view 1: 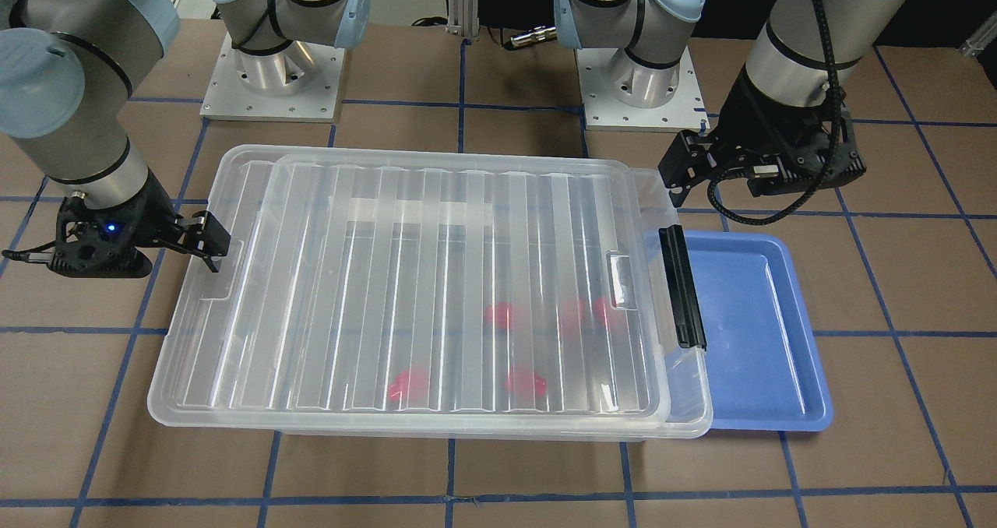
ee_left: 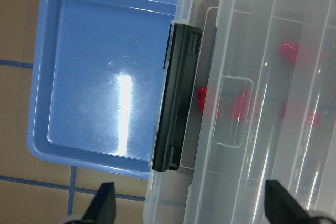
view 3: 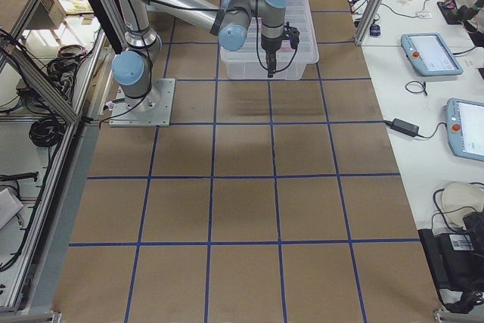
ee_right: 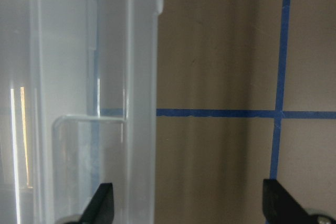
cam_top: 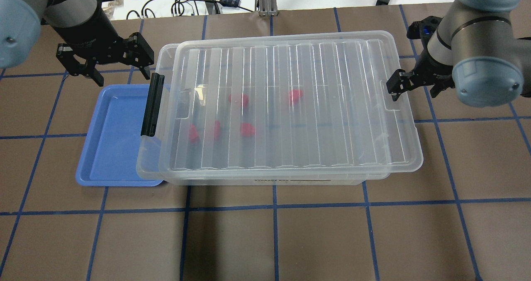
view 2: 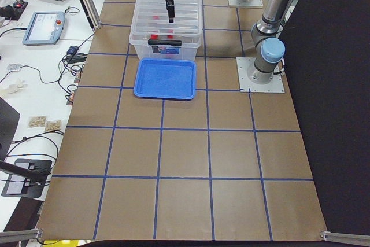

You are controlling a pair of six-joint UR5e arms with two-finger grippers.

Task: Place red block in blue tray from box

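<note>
The clear box [cam_top: 386,165] stands mid-table with its ribbed lid [cam_top: 290,102] lying on it and a black latch bar [cam_top: 152,105] at its left end. Several red blocks [cam_top: 238,99] show blurred through the lid, inside the box. The blue tray [cam_top: 112,140] lies empty beside the latch end, its edge partly under the box rim. My left gripper [cam_top: 120,71] is open and empty, above the tray's far edge and the latch. In the left wrist view the tray [ee_left: 105,87] and latch [ee_left: 176,114] lie below it. My right gripper [cam_top: 412,91] is open and empty at the box's other short end.
The table is brown with blue tape lines [cam_top: 274,206]. The arm bases [view 1: 273,76] stand behind the box. Cables [cam_top: 186,5] lie on a white surface past the far edge. Tablets [view 2: 43,27] lie on a side bench beyond the table.
</note>
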